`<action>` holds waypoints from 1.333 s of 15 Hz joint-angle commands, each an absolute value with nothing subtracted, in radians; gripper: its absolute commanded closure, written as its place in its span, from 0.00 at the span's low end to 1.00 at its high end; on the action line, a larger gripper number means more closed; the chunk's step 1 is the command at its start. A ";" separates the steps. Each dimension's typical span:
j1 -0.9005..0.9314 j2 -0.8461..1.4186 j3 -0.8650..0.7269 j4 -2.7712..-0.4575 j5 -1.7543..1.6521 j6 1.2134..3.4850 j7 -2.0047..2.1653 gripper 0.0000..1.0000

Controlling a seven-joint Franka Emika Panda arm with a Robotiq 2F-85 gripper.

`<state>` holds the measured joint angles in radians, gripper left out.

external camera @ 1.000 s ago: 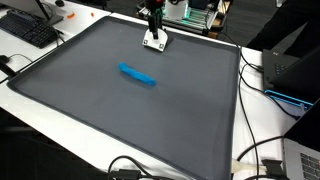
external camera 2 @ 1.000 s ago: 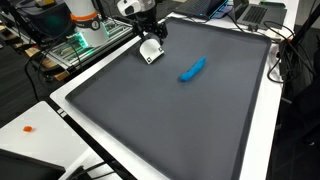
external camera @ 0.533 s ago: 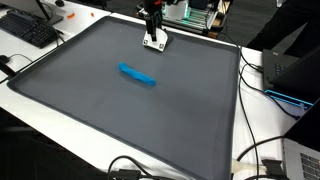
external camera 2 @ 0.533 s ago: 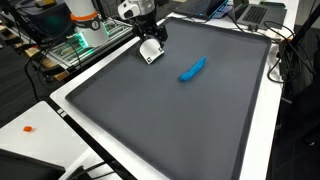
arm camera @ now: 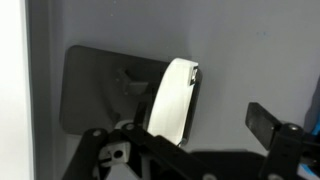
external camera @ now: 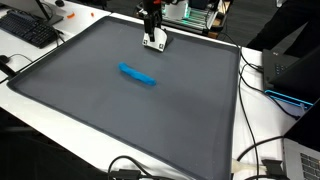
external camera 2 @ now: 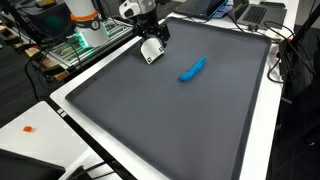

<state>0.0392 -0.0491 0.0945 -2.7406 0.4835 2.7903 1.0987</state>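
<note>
A blue elongated object lies flat near the middle of a large dark grey mat. My gripper hangs low over the mat's edge nearest the robot base, well apart from the blue object. In the wrist view the gripper stands open: a dark finger on each side, a white object on a dark base between them. Its shadow falls on the mat beside it.
The mat lies on a white table. A keyboard sits past one corner, a dark laptop and cables beside another edge. Green-lit electronics stand by the robot base. A small orange bit lies on the white surface.
</note>
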 commanded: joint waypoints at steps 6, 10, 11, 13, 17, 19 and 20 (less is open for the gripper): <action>0.054 -0.017 0.086 -2.736 0.507 2.837 1.091 0.03; 0.054 -0.008 0.086 -2.732 0.509 2.843 1.092 0.29; 0.053 -0.005 0.086 -2.731 0.509 2.844 1.093 0.34; 0.054 -0.003 0.086 -2.728 0.521 2.844 1.089 0.42; 0.053 0.002 0.085 -2.723 0.530 2.843 1.090 0.80; 0.053 0.005 0.085 -2.718 0.540 2.841 1.087 0.95; 0.052 0.007 0.085 -2.716 0.542 2.840 1.089 1.00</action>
<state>0.0404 -0.0073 0.0940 -2.7213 0.5039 2.8249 1.0988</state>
